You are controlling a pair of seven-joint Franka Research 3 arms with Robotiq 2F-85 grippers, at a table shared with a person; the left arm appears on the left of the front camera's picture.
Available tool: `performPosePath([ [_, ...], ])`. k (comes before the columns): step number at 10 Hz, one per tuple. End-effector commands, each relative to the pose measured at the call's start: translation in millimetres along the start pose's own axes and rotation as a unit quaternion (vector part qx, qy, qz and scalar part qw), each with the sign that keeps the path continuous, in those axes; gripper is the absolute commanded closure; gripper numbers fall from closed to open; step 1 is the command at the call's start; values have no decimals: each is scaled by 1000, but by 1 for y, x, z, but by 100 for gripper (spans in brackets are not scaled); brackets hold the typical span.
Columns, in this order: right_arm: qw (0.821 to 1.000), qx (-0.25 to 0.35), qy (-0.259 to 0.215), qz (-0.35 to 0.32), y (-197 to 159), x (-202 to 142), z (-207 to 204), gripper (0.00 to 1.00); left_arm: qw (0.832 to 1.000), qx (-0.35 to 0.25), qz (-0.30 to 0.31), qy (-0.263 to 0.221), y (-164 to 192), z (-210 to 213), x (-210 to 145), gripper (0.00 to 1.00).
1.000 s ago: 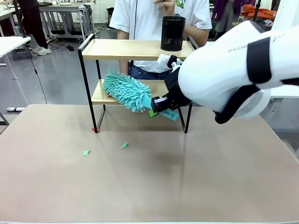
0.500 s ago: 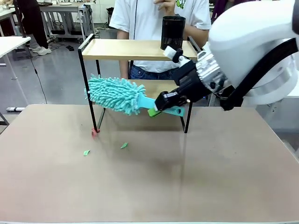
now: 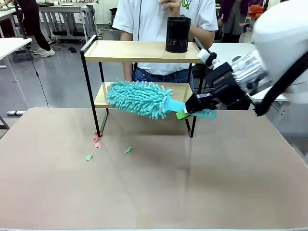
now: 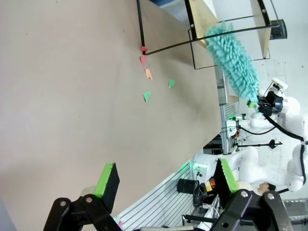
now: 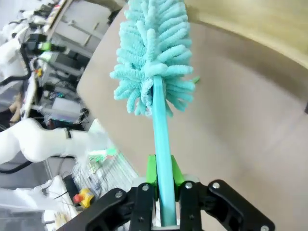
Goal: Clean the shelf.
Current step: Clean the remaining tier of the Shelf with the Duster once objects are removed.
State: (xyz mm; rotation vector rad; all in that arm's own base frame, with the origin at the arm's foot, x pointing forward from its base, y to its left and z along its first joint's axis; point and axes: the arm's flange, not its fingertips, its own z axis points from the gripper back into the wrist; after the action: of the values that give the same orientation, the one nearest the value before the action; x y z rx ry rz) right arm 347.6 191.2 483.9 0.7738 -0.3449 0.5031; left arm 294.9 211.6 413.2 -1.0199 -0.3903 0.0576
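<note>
Workshop tables and a standing person (image 3: 163, 14) form the backdrop to a tan counter (image 3: 154, 192). At its far side stands the shelf (image 3: 130, 50), a two-tier rack of pale boards on a thin black frame.

A black mesh cup (image 3: 178, 34) stands on the shelf's top board toward its right end; what it holds cannot be seen.

A fluffy teal duster (image 3: 139, 98) lies level in front of the shelf's lower board. Its long axis runs along the board, with the head toward the shelf's left half and the handle toward its right front leg. Whether the head touches the board cannot be told.

The right end effector (image 3: 191, 109) is just off the shelf's right front leg, pinching the duster's handle. From it, the shelf lies beyond and to the left. That arm is far nearer the shelf.

The left end effector (image 4: 166, 178) hangs spread wide and holding nothing, well apart from the shelf on the counter's near side.

Pink scraps (image 3: 97, 143) lie by the shelf's left front foot, and green bits (image 3: 127, 150) lie a little nearer.
</note>
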Motion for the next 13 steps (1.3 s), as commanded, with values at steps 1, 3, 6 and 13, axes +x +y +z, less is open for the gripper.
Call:
performPosePath([
  [1,991,95,86,-44,-17,-27,67,88,1000,-13,-13,-9,0,-1,1,0],
  [3,975,155,128,-95,-47,-57,144,88,1000,-13,-13,-9,0,-1,1,0],
  [6,948,252,145,-127,-92,-96,220,88,1000,-13,-13,-9,0,-1,1,0],
  [13,924,316,119,-178,-151,-130,246,88,1000,-13,-13,-9,0,-1,1,0],
])
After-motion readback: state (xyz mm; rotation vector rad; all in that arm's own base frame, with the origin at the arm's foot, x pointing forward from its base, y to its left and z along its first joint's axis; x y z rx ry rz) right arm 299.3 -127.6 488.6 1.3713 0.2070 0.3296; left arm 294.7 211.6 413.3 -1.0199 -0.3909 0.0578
